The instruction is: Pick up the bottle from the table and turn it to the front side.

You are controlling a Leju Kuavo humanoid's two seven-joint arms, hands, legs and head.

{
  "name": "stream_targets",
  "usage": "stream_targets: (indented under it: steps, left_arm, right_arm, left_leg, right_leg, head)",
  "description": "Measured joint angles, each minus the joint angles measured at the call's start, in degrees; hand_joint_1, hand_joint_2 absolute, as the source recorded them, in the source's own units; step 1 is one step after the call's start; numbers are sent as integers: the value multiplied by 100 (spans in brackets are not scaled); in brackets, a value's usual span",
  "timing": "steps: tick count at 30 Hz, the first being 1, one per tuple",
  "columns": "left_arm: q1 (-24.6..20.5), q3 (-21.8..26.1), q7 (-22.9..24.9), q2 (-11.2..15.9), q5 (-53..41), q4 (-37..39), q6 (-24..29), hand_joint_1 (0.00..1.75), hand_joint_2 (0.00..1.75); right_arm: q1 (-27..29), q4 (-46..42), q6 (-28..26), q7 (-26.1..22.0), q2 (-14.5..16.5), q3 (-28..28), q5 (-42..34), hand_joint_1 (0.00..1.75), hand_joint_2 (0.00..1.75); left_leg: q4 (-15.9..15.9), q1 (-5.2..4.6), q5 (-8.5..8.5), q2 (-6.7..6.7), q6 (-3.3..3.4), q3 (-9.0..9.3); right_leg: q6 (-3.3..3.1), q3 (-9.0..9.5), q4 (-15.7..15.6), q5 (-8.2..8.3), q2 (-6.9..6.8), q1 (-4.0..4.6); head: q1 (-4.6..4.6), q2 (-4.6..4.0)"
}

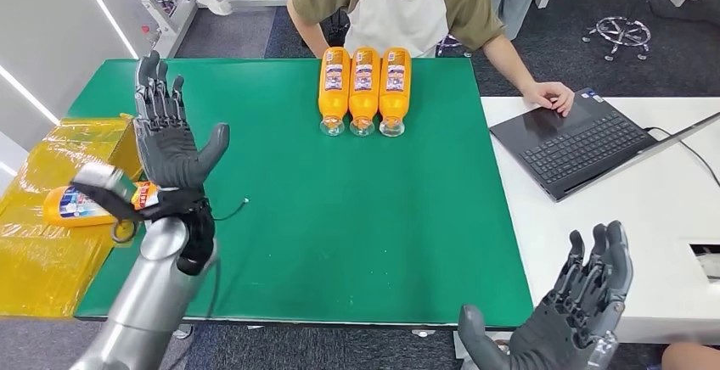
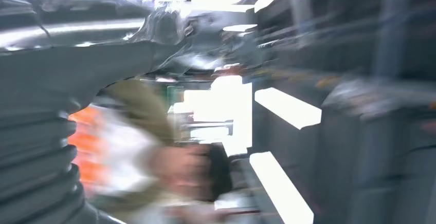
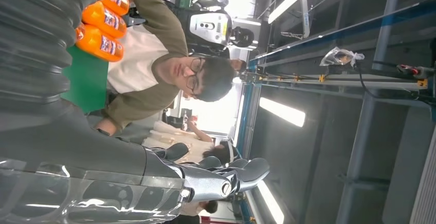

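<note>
**Open hands, bottles across the mat**

Above the left part of the green table [image 1: 280,217], the left hand [image 1: 170,137] is raised with its fingers [image 1: 157,90] spread and pointing away from the robot, thumb out to the side, holding nothing. At the near right corner, past the mat's edge, the right hand [image 1: 577,302] also stands released, fingers apart and tilted upward, with nothing in its palm; the right wrist view shows its fingers [image 3: 241,172] extended in open air.

Outward from the fingers, three orange bottles [image 1: 363,88] lie side by side, touching, at the far edge of the mat in front of a seated person [image 1: 399,5]. Their long axes run toward and away from the robot, caps at the near end, labels facing up. They lie ahead of the left hand and off to its right, well apart from it; the right hand is farther still, so the left looks the better placed to reach. A grasp would probably need the palm turned across the bottle's length, closing around the body of the nearest, leftmost bottle without nudging its neighbours.

Just beside the left wrist, another orange bottle [image 1: 81,206] lies crosswise on yellow plastic wrapping [image 1: 42,260], off the mat. A laptop [image 1: 577,141] sits on the white table [image 1: 662,243] to the right. The left wrist view is too blurred to add anything.
</note>
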Motion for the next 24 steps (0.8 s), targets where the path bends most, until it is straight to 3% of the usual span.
stream_targets:
  steps: [5, 10, 16, 24]
  left_arm:
    - [850, -374, -62, -611, 1276, -1386, -343, 0, 175]
    - [1525, -523, -49, -955, 2017, -1885, -852, 0, 175]
    - [1828, -601, 171, -1069, 1662, -1973, -878, 0, 175]
    - [2173, -619, 15, -1053, 821, -1840, -890, 0, 175]
  right_arm:
    - [21, -30, 0, 0, -27, 21, -58, 0, 175]
    - [21, -34, 0, 0, -95, 91, -157, 0, 175]
    - [4, -11, 0, 0, -144, 150, -120, 0, 175]
    - [-73, 114, 0, 2, -214, 216, -168, 0, 175]
  left_leg:
    - [0, 0, -9, 1, 5, 1]
    - [-1, 2, -10, 1, 4, 3]
    - [-3, 4, -9, 1, 4, 3]
    - [-3, 3, -9, -3, 4, 1]
  right_leg:
    - [12, 1, -1, -8, 1, -2]
    - [10, 1, 1, -12, 0, -2]
    - [10, 3, 3, -12, 0, 0]
    - [11, 4, 3, -13, -3, 0]
  head:
    - [-1, 0]
    - [-2, 0]
    - [-2, 0]
    - [-1, 0]
